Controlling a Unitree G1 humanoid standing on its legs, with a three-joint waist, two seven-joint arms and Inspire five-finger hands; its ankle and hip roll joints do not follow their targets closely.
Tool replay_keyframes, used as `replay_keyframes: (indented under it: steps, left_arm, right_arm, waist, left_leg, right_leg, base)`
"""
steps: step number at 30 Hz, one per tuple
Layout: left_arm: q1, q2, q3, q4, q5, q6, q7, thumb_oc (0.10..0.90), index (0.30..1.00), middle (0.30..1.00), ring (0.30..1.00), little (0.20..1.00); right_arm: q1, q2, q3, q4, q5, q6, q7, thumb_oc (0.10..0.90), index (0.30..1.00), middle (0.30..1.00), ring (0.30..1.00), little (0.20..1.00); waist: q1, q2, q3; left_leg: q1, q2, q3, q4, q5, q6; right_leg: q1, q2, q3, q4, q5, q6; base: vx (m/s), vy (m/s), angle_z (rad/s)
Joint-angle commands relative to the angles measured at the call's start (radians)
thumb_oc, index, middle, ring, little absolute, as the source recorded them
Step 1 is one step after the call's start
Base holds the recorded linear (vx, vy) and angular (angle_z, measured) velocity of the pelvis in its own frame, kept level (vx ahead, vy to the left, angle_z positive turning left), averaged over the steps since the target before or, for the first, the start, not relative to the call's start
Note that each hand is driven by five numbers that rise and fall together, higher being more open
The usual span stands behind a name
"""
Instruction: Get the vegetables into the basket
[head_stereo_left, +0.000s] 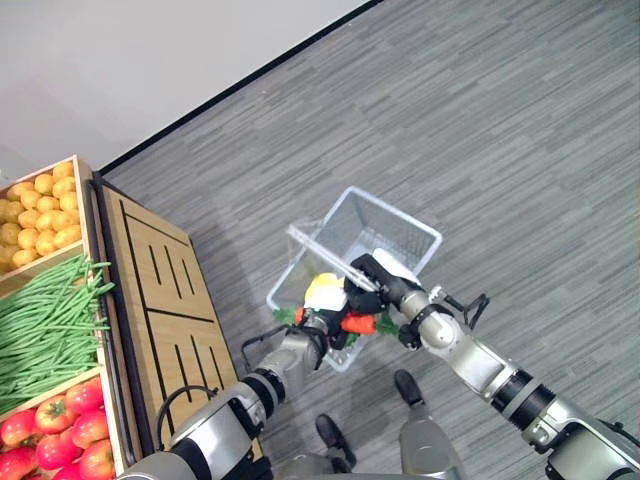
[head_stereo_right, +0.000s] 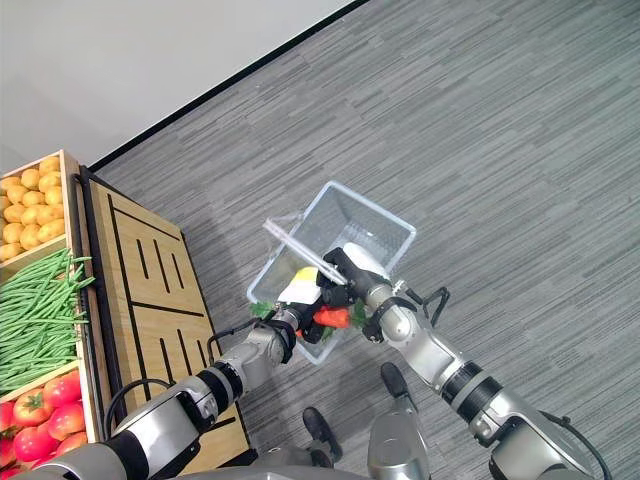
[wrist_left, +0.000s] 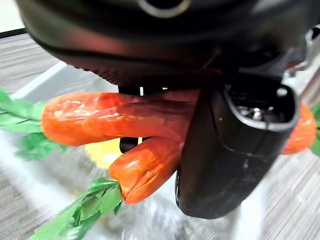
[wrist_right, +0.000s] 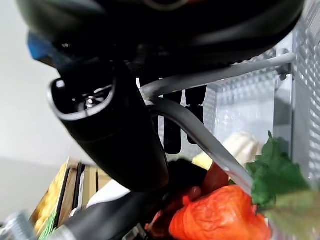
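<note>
Far left there's a wooden shelf stand w/ slatted top, and its bins hold round yellow-orange fruit at the back, a heap of long green beans in the middle, and red tomatoes at the front. The stand sits on a grey striped carpet floor, and a white wall w/ a black strip along its foot runs across the top left. Next comes the robot's left hand, low in the middle; its fingers are curled tight round a bunch of orange carrots with green leafy tops, and the left wrist view shows the thumb pressed over them. The carrots are at the near rim of a clear see-through plastic basket with grid walls, over its edge, not lying on its bottom. Something yellow and white is in the basket just behind the carrots; can't tell what it is. Then the right hand, just right of the left one, has its fingers wrapped round the grey bar handle of the basket, holding the basket up off the floor. The 2 hands are v. close, nearly touching.
</note>
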Motion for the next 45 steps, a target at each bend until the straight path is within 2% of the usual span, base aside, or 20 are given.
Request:
replay_keyframes:
  steps: [1, 9, 10, 11, 12, 22, 27, 32, 36, 39, 40, 41, 42, 43, 45]
  left_arm:
    - [-0.158, -0.061, -0.081, 0.109, 0.062, -0.055, 0.001, 0.400, 0.300, 0.300, 0.300, 0.300]
    - [-0.165, -0.045, -0.110, 0.141, 0.110, -0.064, -0.016, 0.400, 0.300, 0.300, 0.300, 0.300]
    - [-0.164, -0.048, -0.115, 0.147, 0.112, -0.064, -0.014, 0.427, 0.338, 0.338, 0.338, 0.338]
    - [-0.161, -0.050, -0.116, 0.149, 0.111, -0.069, -0.021, 0.798, 0.857, 0.857, 0.857, 0.857]
    - [-0.159, -0.050, -0.120, 0.152, 0.110, -0.075, -0.033, 0.900, 1.000, 1.000, 1.000, 1.000]
    - [-0.169, -0.039, -0.143, 0.114, 0.087, -0.098, -0.044, 0.900, 1.000, 1.000, 1.000, 1.000]
    - [-0.159, -0.041, -0.145, 0.118, 0.084, -0.102, -0.048, 0.900, 1.000, 1.000, 1.000, 1.000]
    - [-0.142, -0.033, -0.138, 0.093, 0.070, -0.108, -0.054, 0.900, 1.000, 1.000, 1.000, 1.000]
    - [-0.113, -0.014, -0.125, 0.053, 0.050, -0.119, -0.065, 0.900, 1.000, 1.000, 1.000, 1.000]
    - [-0.093, 0.000, -0.124, 0.029, 0.035, -0.126, -0.071, 0.900, 1.000, 1.000, 1.000, 1.000]
    - [-0.076, 0.019, -0.122, 0.010, 0.025, -0.137, -0.083, 0.900, 1.000, 1.000, 1.000, 1.000]
    - [-0.074, 0.020, -0.123, 0.007, 0.025, -0.137, -0.084, 0.900, 1.000, 1.000, 1.000, 1.000]
    - [-0.058, 0.056, -0.118, -0.043, 0.015, -0.152, -0.099, 0.900, 1.000, 1.000, 1.000, 1.000]
    - [-0.054, 0.062, -0.119, -0.051, 0.014, -0.151, -0.104, 0.900, 1.000, 1.000, 1.000, 1.000]
    - [-0.034, 0.128, -0.101, -0.138, -0.018, -0.169, -0.126, 0.900, 1.000, 1.000, 1.000, 1.000]
  right_arm:
    - [-0.236, 0.164, 0.010, -0.284, 0.147, -0.243, 0.031, 0.400, 0.300, 0.300, 0.300, 0.300]
    - [-0.232, 0.175, 0.018, -0.338, 0.243, -0.271, 0.042, 0.400, 0.300, 0.300, 0.300, 0.300]
    - [-0.232, 0.180, 0.019, -0.342, 0.254, -0.276, 0.043, 0.400, 0.300, 0.300, 0.300, 0.300]
    - [-0.235, 0.182, 0.018, -0.348, 0.259, -0.277, 0.044, 0.400, 0.300, 0.300, 0.300, 0.300]
    - [-0.240, 0.181, 0.019, -0.359, 0.260, -0.278, 0.048, 0.400, 0.300, 0.300, 0.300, 0.300]
    - [-0.272, 0.184, 0.029, -0.367, 0.243, -0.287, 0.043, 0.400, 0.300, 0.300, 0.300, 0.300]
    - [-0.262, 0.178, 0.043, -0.317, 0.208, -0.273, 0.045, 0.400, 0.300, 0.300, 0.300, 0.300]
    - [-0.205, 0.150, 0.038, -0.193, 0.094, -0.239, 0.028, 0.400, 0.300, 0.300, 0.300, 0.300]
    - [-0.113, 0.113, -0.006, -0.085, -0.004, -0.223, 0.009, 0.400, 0.300, 0.300, 0.300, 0.300]
    - [-0.064, 0.108, -0.025, -0.009, -0.025, -0.222, -0.001, 0.400, 0.300, 0.300, 0.300, 0.300]
    - [-0.029, 0.095, -0.038, 0.070, -0.070, -0.215, -0.009, 0.400, 0.300, 0.300, 0.300, 0.300]
    - [-0.028, 0.098, -0.038, 0.074, -0.073, -0.218, -0.010, 0.400, 0.300, 0.300, 0.300, 0.300]
    - [-0.004, 0.092, -0.053, 0.161, -0.114, -0.208, -0.023, 0.400, 0.300, 0.300, 0.300, 0.300]
    - [-0.004, 0.097, -0.052, 0.167, -0.117, -0.212, -0.025, 0.400, 0.300, 0.300, 0.300, 0.300]
    - [0.035, 0.101, -0.085, 0.271, -0.138, -0.206, -0.039, 0.400, 0.300, 0.300, 0.300, 0.300]
  waist:
    - [-0.016, -0.007, -0.048]
    - [-0.024, -0.004, -0.031]
    - [-0.022, -0.004, -0.029]
    - [-0.022, -0.005, -0.027]
    - [-0.022, -0.006, -0.025]
    - [-0.012, -0.014, -0.020]
    - [-0.009, -0.022, -0.016]
    - [-0.003, -0.031, -0.017]
    - [0.003, -0.044, -0.029]
    - [0.011, -0.049, -0.038]
    - [0.019, -0.057, -0.046]
    - [0.019, -0.058, -0.047]
    - [0.030, -0.062, -0.056]
    - [0.030, -0.063, -0.057]
    - [0.042, -0.070, -0.069]
  left_leg:
    - [0.030, 0.071, -0.023, 0.003, 0.045, -0.107]
    - [0.019, 0.070, -0.013, 0.003, 0.045, -0.107]
    - [0.017, 0.069, -0.012, 0.003, 0.045, -0.107]
    - [0.016, 0.069, -0.012, 0.003, 0.045, -0.107]
    - [0.013, 0.070, -0.010, 0.003, 0.046, -0.107]
    - [0.004, 0.074, -0.016, 0.003, 0.044, -0.108]
    - [-0.003, 0.076, -0.018, 0.003, 0.044, -0.107]
    - [-0.002, 0.079, -0.021, 0.003, 0.041, -0.106]
    - [0.003, 0.082, -0.029, 0.003, 0.037, -0.103]
    - [0.009, 0.084, -0.035, 0.003, 0.036, -0.102]
    - [0.015, 0.084, -0.043, 0.003, 0.032, -0.101]
    - [0.016, 0.084, -0.043, 0.003, 0.031, -0.101]
    - [0.022, 0.083, -0.051, 0.003, 0.029, -0.100]
    - [0.023, 0.083, -0.051, 0.003, 0.028, -0.100]
    - [0.033, 0.083, -0.061, 0.003, 0.024, -0.098]
  right_leg:
    - [0.024, -0.082, -0.063, 0.026, -0.055, 0.085]
    - [-0.001, -0.084, -0.056, 0.031, -0.044, 0.090]
    - [-0.002, -0.084, -0.056, 0.032, -0.044, 0.089]
    - [-0.003, -0.084, -0.055, 0.032, -0.044, 0.089]
    - [-0.007, -0.084, -0.055, 0.032, -0.043, 0.090]
    - [-0.013, -0.081, -0.067, 0.033, -0.043, 0.087]
    - [-0.019, -0.079, -0.072, 0.032, -0.041, 0.087]
    - [-0.016, -0.079, -0.077, 0.032, -0.041, 0.086]
    - [-0.001, -0.075, -0.087, 0.031, -0.048, 0.083]
    - [0.011, -0.075, -0.095, 0.031, -0.053, 0.081]
    - [0.023, -0.076, -0.103, 0.030, -0.056, 0.081]
    - [0.025, -0.076, -0.104, 0.029, -0.057, 0.081]
    - [0.037, -0.077, -0.110, 0.029, -0.060, 0.081]
    - [0.039, -0.077, -0.111, 0.028, -0.060, 0.081]
    - [0.056, -0.080, -0.123, 0.027, -0.064, 0.082]
  base:
    - [0.00, 0.000, 0.00]
    - [0.00, 0.000, -0.01]
    - [0.00, 0.000, -0.08]
    - [-0.01, 0.002, -0.08]
    - [0.00, 0.003, -0.08]
    - [0.00, -0.002, -0.01]
    - [0.00, 0.000, 0.00]
    - [0.00, 0.000, 0.00]
    - [0.02, -0.009, 0.08]
    - [0.03, -0.011, 0.11]
    - [0.02, -0.007, 0.07]
    - [0.04, -0.013, 0.08]
    - [0.02, -0.003, 0.08]
    - [0.04, 0.000, 0.07]
    - [0.04, 0.002, 0.17]
